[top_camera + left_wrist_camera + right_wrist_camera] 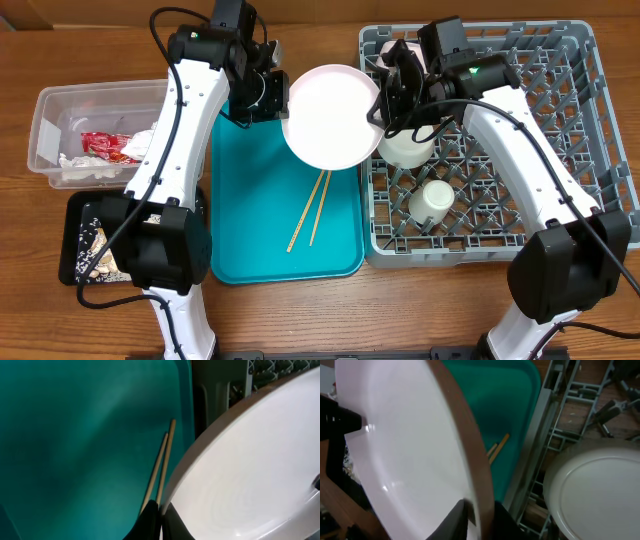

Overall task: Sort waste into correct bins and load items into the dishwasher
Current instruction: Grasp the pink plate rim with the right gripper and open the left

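While both arms meet at its edges, we see from overhead the plate (330, 115) held between them, above the right side of the teal tray (250, 200) and just beside the grey rack (540, 90); the chopsticks (308, 210) lie on the tray. Through the left wrist camera, we find the left gripper (161, 517) clamped tight on the plate's rim. Through the right wrist camera, we see the right gripper (480, 520) closing on the opposite rim, with an upside-down bowl (600, 495) in the rack below.

plate (328, 115): aloft between teal tray (245, 200) and rack (565, 60) | chopsticks (308, 210): on tray | cup (436, 197): in rack
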`<state>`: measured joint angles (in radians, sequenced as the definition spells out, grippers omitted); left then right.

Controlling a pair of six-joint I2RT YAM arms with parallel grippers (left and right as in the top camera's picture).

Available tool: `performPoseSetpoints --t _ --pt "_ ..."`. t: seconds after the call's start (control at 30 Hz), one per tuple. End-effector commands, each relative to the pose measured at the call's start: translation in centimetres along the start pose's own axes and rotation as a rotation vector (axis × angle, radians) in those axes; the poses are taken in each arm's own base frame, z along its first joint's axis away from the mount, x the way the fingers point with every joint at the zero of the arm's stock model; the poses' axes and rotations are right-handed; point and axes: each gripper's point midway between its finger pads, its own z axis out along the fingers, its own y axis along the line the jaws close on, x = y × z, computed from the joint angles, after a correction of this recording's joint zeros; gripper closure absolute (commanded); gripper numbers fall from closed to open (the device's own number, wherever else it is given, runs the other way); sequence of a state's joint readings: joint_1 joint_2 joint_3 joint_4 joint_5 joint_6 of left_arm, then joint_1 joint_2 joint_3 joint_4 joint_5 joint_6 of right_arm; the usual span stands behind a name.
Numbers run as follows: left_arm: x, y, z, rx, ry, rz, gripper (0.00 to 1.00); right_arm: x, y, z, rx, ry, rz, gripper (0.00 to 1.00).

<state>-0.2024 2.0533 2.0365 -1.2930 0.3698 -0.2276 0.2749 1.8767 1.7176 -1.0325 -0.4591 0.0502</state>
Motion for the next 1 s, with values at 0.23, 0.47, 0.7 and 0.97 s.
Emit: performPoseSetpoints --t 0.23,0.47,0.7,0.97 --pt "-0.3 -2.2 -2.1 0.061 -0.047 0.047 0.9 -0.1 1.3 -0.7 -0.021 -0.019 -0.045 0.96" --pt "-0.4 -2.0 -2.2 0.06 -0.053 0.048 0.57 -0.7 0.3 -0.7 0.041 -0.045 -0.059 0.96" --pt "-0.6 -1.6 -2.3 0.051 -0.057 0.041 0.36 -1.9 -0.9 -0.9 0.117 -0.095 -0.075 0.96" --pt "-0.8 -0.7 -2.2 -0.004 -0.071 0.038 0.0 -3.3 -2.2 -1.2 0.203 -0.15 -0.084 0.96"
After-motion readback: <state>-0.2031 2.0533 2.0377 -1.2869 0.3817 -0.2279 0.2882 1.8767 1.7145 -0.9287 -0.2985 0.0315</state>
